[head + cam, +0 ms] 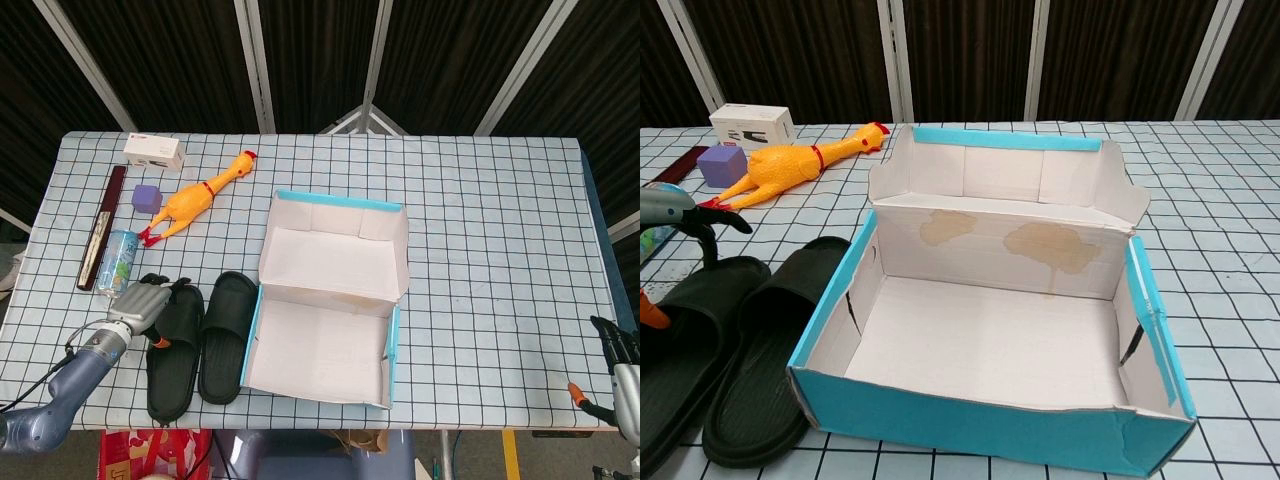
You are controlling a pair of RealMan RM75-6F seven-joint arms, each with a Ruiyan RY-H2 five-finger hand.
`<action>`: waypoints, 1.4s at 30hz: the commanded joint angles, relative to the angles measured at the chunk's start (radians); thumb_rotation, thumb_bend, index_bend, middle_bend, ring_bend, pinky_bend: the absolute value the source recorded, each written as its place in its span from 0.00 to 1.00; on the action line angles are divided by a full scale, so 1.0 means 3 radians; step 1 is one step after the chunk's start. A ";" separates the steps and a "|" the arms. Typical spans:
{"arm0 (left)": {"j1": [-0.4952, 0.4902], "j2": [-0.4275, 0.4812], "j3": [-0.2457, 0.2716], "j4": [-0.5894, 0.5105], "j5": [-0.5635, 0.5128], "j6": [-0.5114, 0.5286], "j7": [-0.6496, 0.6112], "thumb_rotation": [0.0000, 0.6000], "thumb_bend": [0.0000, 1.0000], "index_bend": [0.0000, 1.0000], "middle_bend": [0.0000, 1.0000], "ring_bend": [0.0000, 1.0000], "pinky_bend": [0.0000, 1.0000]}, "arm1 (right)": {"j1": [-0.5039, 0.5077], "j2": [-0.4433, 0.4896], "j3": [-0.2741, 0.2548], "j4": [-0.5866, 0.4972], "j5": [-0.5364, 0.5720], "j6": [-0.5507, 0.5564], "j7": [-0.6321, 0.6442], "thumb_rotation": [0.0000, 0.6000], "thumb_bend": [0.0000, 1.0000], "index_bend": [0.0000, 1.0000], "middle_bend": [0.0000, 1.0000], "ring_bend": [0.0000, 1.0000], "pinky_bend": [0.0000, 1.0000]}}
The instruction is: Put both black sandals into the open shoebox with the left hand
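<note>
Two black sandals lie side by side left of the shoebox, the outer sandal [170,350] [685,345] and the inner sandal [225,335] [770,350]. The inner one touches the open shoebox [320,345] [980,340], which is empty with its lid folded back. My left hand [142,303] [685,215] hovers at the toe strap of the outer sandal. Its fingers are spread over the strap and its orange-tipped thumb is at the strap's opening. No firm grip shows. My right hand [618,358] hangs at the table's front right corner, holding nothing.
A yellow rubber chicken [195,198] [790,165], a purple cube [147,196], a white carton [154,152], a drink can [115,260] and a long dark box [103,225] occupy the far left. The table's front edge runs just behind the sandals' heels.
</note>
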 commanded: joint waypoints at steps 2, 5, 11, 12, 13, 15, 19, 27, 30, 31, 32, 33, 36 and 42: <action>0.0038 -0.0065 -0.0019 0.0082 0.0075 0.0125 -0.0049 1.00 0.38 0.08 0.50 0.13 0.07 | 0.0001 0.0000 -0.0001 -0.0007 0.0009 -0.0008 -0.0012 1.00 0.25 0.08 0.12 0.14 0.09; 0.0111 -0.0098 -0.0032 0.0120 0.0191 0.0296 -0.0094 1.00 0.47 0.17 0.59 0.18 0.08 | 0.0005 0.0000 -0.0004 -0.0012 0.0008 -0.0018 -0.0021 1.00 0.25 0.08 0.12 0.14 0.09; 0.0242 -0.0002 -0.0085 0.0064 0.0381 0.0575 -0.0200 1.00 0.49 0.38 0.62 0.20 0.08 | 0.0010 -0.0004 -0.0007 -0.0022 0.0005 -0.0025 -0.0044 1.00 0.25 0.08 0.12 0.14 0.09; 0.0260 0.0032 -0.0092 0.0036 0.0406 0.0603 -0.0219 1.00 0.49 0.40 0.62 0.20 0.08 | 0.0011 -0.0005 -0.0009 -0.0024 0.0003 -0.0028 -0.0049 1.00 0.25 0.08 0.12 0.14 0.09; 0.0276 0.0067 -0.0101 0.0011 0.0430 0.0628 -0.0239 1.00 0.49 0.41 0.62 0.20 0.08 | 0.0012 -0.0006 -0.0011 -0.0027 0.0002 -0.0029 -0.0051 1.00 0.25 0.08 0.12 0.14 0.09; 0.0301 0.0135 -0.0115 -0.0033 0.0466 0.0669 -0.0265 1.00 0.49 0.43 0.62 0.20 0.08 | 0.0015 -0.0008 -0.0011 -0.0029 0.0004 -0.0035 -0.0058 1.00 0.25 0.08 0.12 0.14 0.09; 0.0352 0.0289 -0.0158 -0.0149 0.0557 0.0767 -0.0310 1.00 0.49 0.43 0.62 0.20 0.08 | 0.0020 -0.0009 -0.0013 -0.0038 0.0014 -0.0050 -0.0080 1.00 0.25 0.08 0.12 0.14 0.09; 0.0345 0.0756 -0.0479 -0.0887 0.1033 0.1420 0.0080 1.00 0.48 0.45 0.61 0.20 0.08 | 0.0027 -0.0004 -0.0017 -0.0051 0.0030 -0.0074 -0.0082 1.00 0.25 0.08 0.12 0.14 0.09; 0.0288 0.0829 -0.0583 -0.1109 0.1163 0.1605 0.0423 1.00 0.48 0.45 0.61 0.20 0.08 | 0.0031 -0.0002 -0.0015 -0.0049 0.0039 -0.0083 -0.0077 1.00 0.25 0.08 0.12 0.14 0.09; 0.0261 0.0841 -0.0618 -0.1179 0.1217 0.1661 0.0556 1.00 0.48 0.45 0.61 0.20 0.08 | 0.0033 -0.0002 -0.0014 -0.0048 0.0043 -0.0087 -0.0078 1.00 0.25 0.08 0.12 0.14 0.09; 0.0230 0.0844 -0.0650 -0.1246 0.1277 0.1712 0.0700 1.00 0.48 0.46 0.61 0.20 0.08 | 0.0034 -0.0002 -0.0015 -0.0049 0.0043 -0.0089 -0.0077 1.00 0.25 0.08 0.12 0.14 0.09; 0.0194 0.0840 -0.0677 -0.1303 0.1341 0.1752 0.0861 1.00 0.48 0.46 0.61 0.20 0.08 | 0.0035 -0.0002 -0.0016 -0.0050 0.0042 -0.0091 -0.0077 1.00 0.25 0.08 0.12 0.14 0.09; 0.0068 0.0791 -0.0706 -0.1423 0.1555 0.1792 0.1418 1.00 0.48 0.48 0.62 0.20 0.08 | 0.0038 -0.0004 -0.0023 -0.0053 0.0031 -0.0099 -0.0083 1.00 0.25 0.08 0.12 0.14 0.09; -0.0185 0.0545 -0.0640 -0.1429 0.2018 0.1638 0.2487 1.00 0.48 0.47 0.62 0.20 0.11 | 0.0047 0.0004 -0.0038 -0.0056 0.0007 -0.0118 -0.0066 1.00 0.25 0.08 0.12 0.14 0.09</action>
